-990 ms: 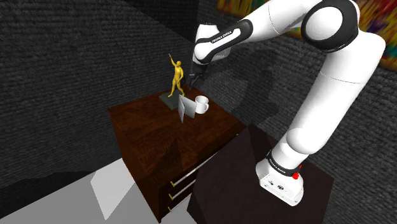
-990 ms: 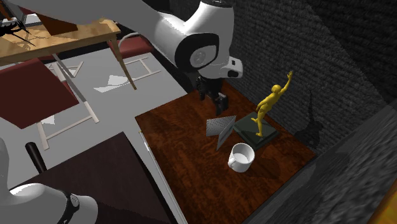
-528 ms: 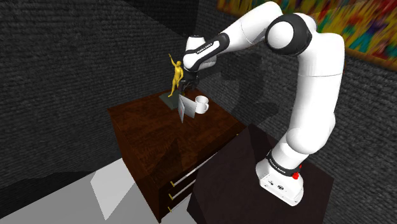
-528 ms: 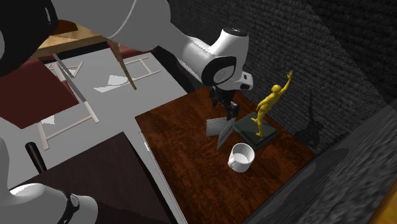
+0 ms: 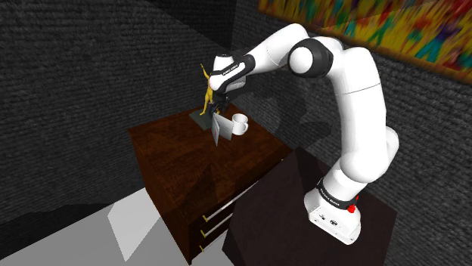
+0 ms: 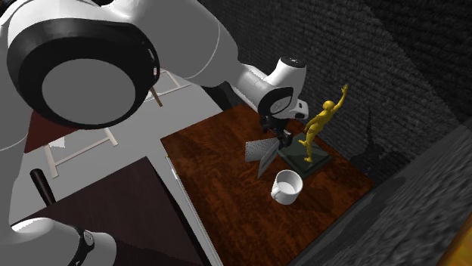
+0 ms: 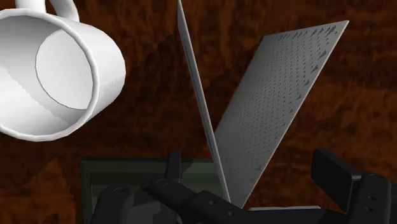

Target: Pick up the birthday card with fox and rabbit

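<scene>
Since the earlier frames the end effector (image 6: 284,140) has come down over the card (image 7: 280,108). Its fingers stand apart and hold nothing. The grey folded card stands on the table (image 5: 170,162) between mug (image 7: 57,70) and statue (image 6: 321,125), straight below. Its fold lies between the fingers and its leaves spread away.

The tool (image 7: 249,167) hides the grey card (image 7: 280,95) at its fold.
</scene>
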{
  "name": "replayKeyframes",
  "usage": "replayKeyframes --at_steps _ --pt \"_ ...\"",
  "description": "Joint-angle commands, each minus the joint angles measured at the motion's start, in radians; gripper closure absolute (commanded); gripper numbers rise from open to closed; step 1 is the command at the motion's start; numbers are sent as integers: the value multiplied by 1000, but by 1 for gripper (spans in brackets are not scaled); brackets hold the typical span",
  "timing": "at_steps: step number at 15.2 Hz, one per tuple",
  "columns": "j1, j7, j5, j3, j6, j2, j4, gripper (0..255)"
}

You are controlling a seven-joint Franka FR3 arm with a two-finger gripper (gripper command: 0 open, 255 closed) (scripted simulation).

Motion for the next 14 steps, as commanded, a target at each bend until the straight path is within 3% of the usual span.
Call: replayKeyframes --at_steps 1,7,8,14 --pt "0 0 0 0 13 28 15 0" --pt "1 0 0 -1 48 74 26 0" --pt "1 1 0 -1 47 72 26 255" --pt "1 0 0 -1 47 71 24 255"
